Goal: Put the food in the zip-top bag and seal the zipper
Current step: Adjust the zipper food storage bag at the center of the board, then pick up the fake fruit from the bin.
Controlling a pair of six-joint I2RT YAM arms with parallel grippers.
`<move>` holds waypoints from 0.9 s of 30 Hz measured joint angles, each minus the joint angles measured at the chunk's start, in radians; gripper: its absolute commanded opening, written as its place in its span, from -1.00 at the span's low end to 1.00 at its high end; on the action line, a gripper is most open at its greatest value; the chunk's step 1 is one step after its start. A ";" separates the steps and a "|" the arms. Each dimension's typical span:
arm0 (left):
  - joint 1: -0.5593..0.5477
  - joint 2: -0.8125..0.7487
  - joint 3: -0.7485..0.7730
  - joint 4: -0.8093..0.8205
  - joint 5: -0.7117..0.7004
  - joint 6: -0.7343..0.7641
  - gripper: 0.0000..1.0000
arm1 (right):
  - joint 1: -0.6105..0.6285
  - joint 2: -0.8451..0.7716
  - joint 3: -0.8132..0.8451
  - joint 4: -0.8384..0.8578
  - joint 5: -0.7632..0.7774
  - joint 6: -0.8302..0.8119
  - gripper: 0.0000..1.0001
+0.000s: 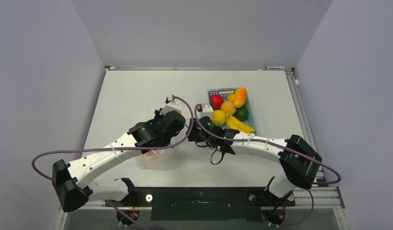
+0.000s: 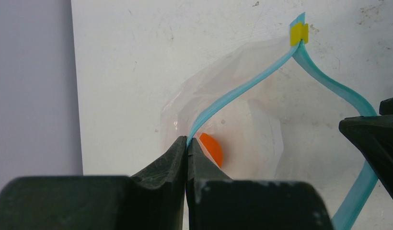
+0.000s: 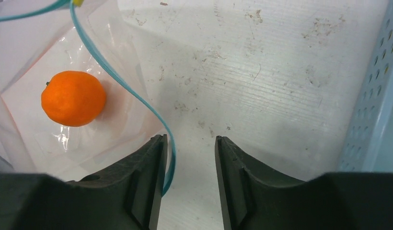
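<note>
near the middle of your table [image 1: 132, 91]: the zip-top bag [image 2: 242, 129] sits crumpled on the white top under your two wrists, just left of the light-blue basket [image 1: 214, 90]. its mouth gapes open.

left gripper [image 2: 187, 143]: clenched tight on the zipper [image 2: 242, 88]. both fingers pinch one teal strip right at the tips, no gap between them.

right gripper [image 3: 188, 141]: released. you can see bare table between the jaws. the other strip of the zipper curls down along the inner face of its left finger, but it isn't pinched.

zipper: the two teal strips spread apart from the yellow slider [image 2: 298, 33], which sits at the far end of the mouth in your left wrist view. so it's unsealed along the stretch you can see.

inside the bag: one orange fruit [image 3: 73, 98] lying on the bottom layer of plastic, well apart from both grippers. can't tell if anything else is in there.

rest of the food: piled in the basket to the right of the bag. that's a red apple [image 1: 216, 101], a yellow lemon [image 1: 218, 117], bananas [image 1: 240, 125], a dark green piece [image 1: 242, 113], and a couple of orange pieces [image 1: 240, 97] at the back.

arms: both reach in from the near edge and their wrists meet over the bag's mouth, close together.
</note>
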 measured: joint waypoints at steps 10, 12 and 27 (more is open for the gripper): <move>0.026 -0.041 -0.031 0.060 0.067 0.005 -1.00 | -0.016 -0.120 0.018 -0.042 -0.008 -0.035 0.04; 0.026 -0.041 -0.032 0.061 0.072 0.005 -1.00 | -0.022 -0.150 0.032 -0.066 -0.007 -0.043 0.05; 0.032 -0.066 -0.057 0.072 0.099 0.014 -1.00 | -0.225 -0.216 0.155 -0.296 0.106 -0.165 0.41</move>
